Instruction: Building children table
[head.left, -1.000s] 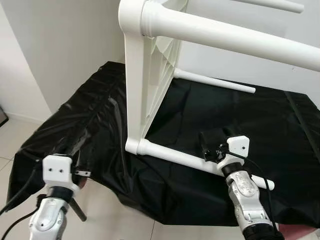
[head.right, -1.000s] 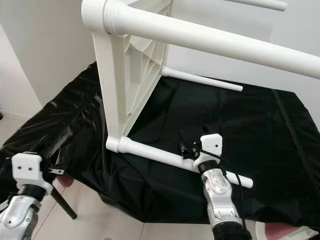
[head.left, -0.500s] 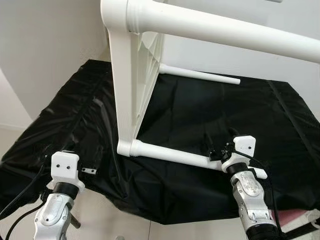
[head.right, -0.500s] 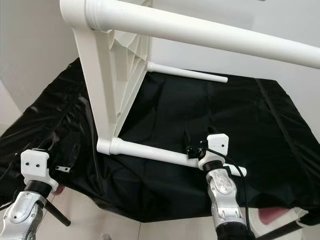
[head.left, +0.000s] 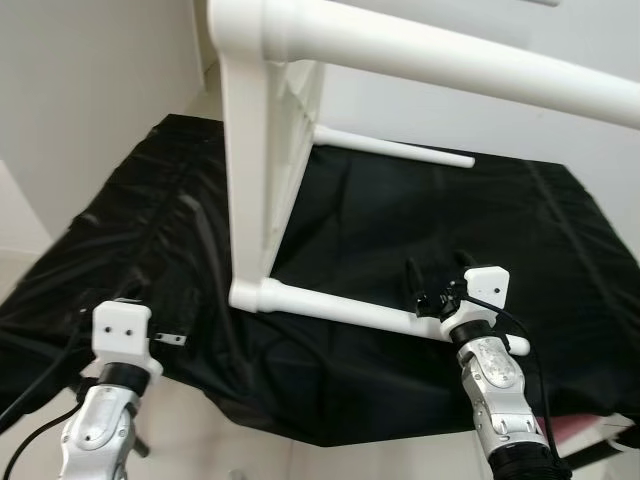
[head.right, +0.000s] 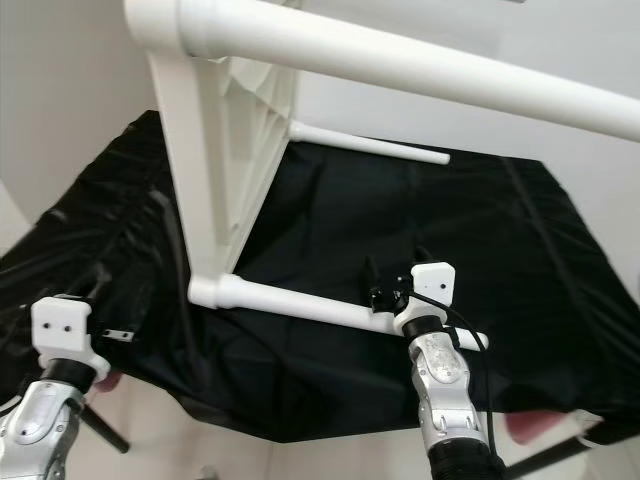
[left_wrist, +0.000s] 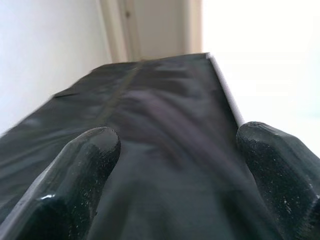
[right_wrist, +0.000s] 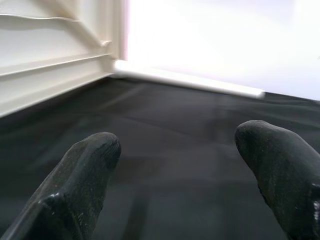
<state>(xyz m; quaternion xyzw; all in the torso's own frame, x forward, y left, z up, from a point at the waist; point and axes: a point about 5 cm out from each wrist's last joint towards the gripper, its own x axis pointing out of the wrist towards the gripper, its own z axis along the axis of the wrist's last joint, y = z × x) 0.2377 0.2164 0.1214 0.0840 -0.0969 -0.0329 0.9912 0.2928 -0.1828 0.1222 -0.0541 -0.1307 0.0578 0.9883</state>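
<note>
The white children's table lies tipped on its side on a black cloth, its ribbed top standing upright at about 11 o'clock in the head views. One leg runs across the top of the picture towards 2 o'clock, a second leg lies flat on the cloth from the centre towards 4 o'clock, and a third leg rests on the cloth further back, at about 1 o'clock. The right gripper sits at about 4 o'clock, right above the far end of the lying leg; its two black fingers are spread wide apart with nothing between them, pointing over the cloth towards the table's underside and the rear leg. The left gripper hangs low at 8 o'clock, over the cloth close to its near edge, fingers likewise wide apart and holding nothing, looking along the draped cloth. Pale walls stand behind at 10 o'clock.
</note>
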